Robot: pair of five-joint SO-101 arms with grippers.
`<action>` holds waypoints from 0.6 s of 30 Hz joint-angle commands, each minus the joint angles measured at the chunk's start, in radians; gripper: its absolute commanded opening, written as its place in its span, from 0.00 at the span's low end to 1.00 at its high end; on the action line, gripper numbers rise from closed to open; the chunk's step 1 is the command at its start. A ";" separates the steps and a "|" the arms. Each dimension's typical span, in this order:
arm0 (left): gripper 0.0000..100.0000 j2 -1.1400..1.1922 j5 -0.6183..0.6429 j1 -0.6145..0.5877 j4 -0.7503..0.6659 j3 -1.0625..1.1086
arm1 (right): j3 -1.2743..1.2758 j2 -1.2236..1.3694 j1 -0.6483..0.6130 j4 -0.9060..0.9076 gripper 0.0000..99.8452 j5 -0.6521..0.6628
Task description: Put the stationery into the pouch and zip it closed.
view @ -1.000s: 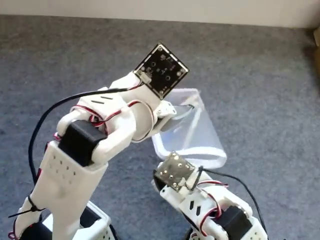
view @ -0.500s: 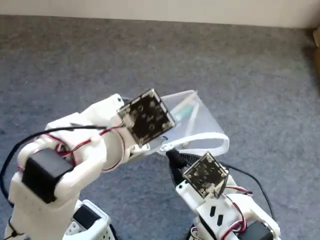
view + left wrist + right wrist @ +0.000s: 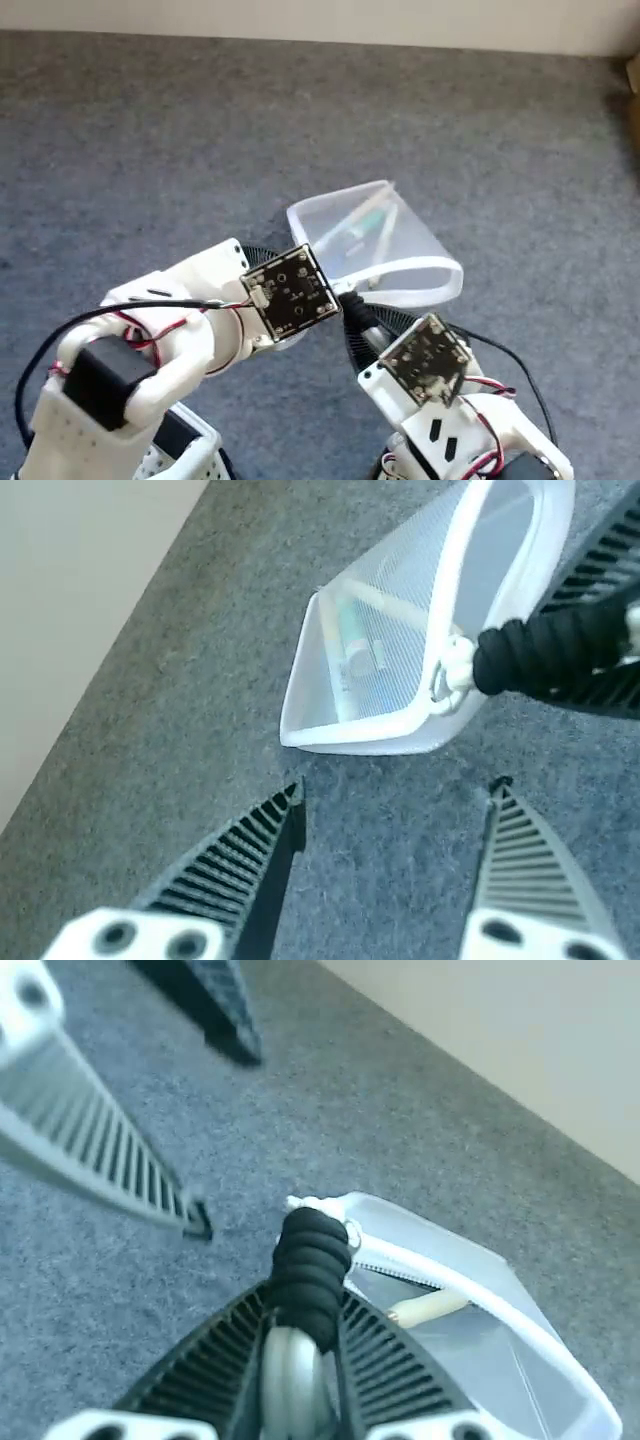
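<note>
Mesh pouch (image 3: pixel 402 238) zip pull in R claw (image 3: pixel 305 1295)

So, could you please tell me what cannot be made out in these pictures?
- Items inside the pouch: in all views its frosted wall blurs them. A green-and-white piece, two pale sticks and a small white piece show, nothing more.
- The pouch's near corner and that end of the zip: in the high view, the left arm's camera board covers them.
- The rear of the zip pull: in the right wrist view, it is buried between the jaws of the right gripper.
</note>
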 commanded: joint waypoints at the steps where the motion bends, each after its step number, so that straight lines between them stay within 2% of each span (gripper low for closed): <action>1: 0.27 -0.038 -0.006 -0.004 -0.117 0.101 | -0.062 -0.002 0.082 -0.018 0.00 0.005; 6: 0.27 -0.039 -0.005 -0.001 -0.241 0.199 | -0.059 -0.002 0.104 -0.027 0.00 0.006; 13: 0.27 -0.033 -0.003 0.082 -0.367 0.297 | -0.061 -0.004 0.104 -0.027 0.00 0.003; 18: 0.27 -0.033 -0.003 0.084 -0.497 0.384 | -0.061 -0.070 0.104 -0.021 0.00 0.003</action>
